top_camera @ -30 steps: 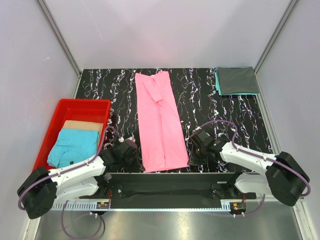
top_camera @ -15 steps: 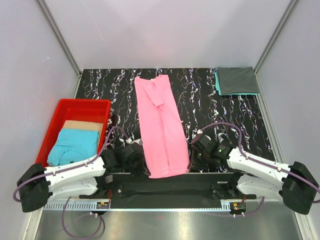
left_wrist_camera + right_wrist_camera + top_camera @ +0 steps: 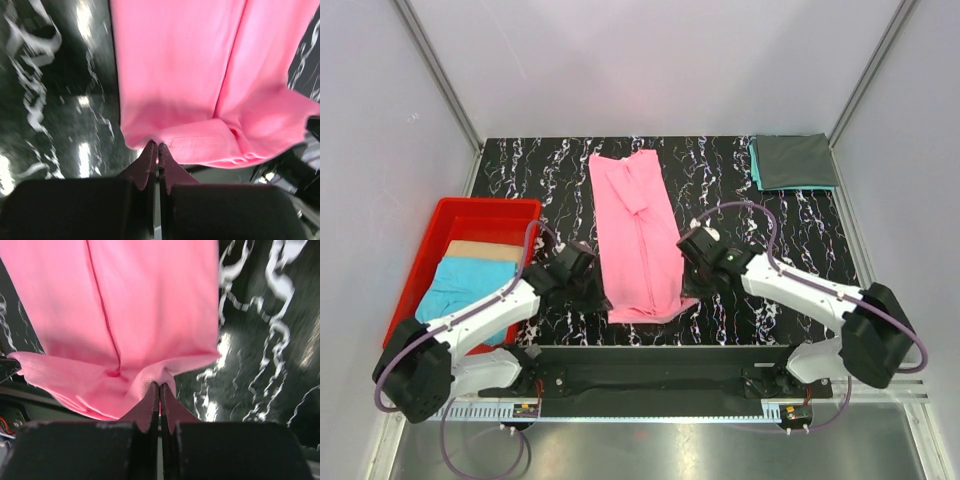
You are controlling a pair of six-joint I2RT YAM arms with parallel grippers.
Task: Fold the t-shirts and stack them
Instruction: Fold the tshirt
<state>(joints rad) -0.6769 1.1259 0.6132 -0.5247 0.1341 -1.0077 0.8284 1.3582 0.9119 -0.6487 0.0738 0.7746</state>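
A bright pink t-shirt (image 3: 635,230), folded into a long strip, lies down the middle of the black marbled table. My left gripper (image 3: 603,298) is shut on its near left corner, seen in the left wrist view (image 3: 156,145). My right gripper (image 3: 682,288) is shut on its near right corner, seen in the right wrist view (image 3: 159,385). Both hold the near hem (image 3: 210,147) lifted and curled back over the strip. A folded dark grey shirt (image 3: 794,160) lies on a teal one (image 3: 755,165) at the far right corner. A light blue shirt (image 3: 470,290) lies in the red bin.
The red plastic bin (image 3: 432,244) stands at the left edge and also holds a tan cloth (image 3: 483,250). Grey walls close in the table on three sides. A black bar (image 3: 660,362) with the arm bases runs along the near edge.
Both grippers have moved away from the near edge toward the far side, carrying the pink shirt's near hem up and over the strip. The strip now looks shorter.
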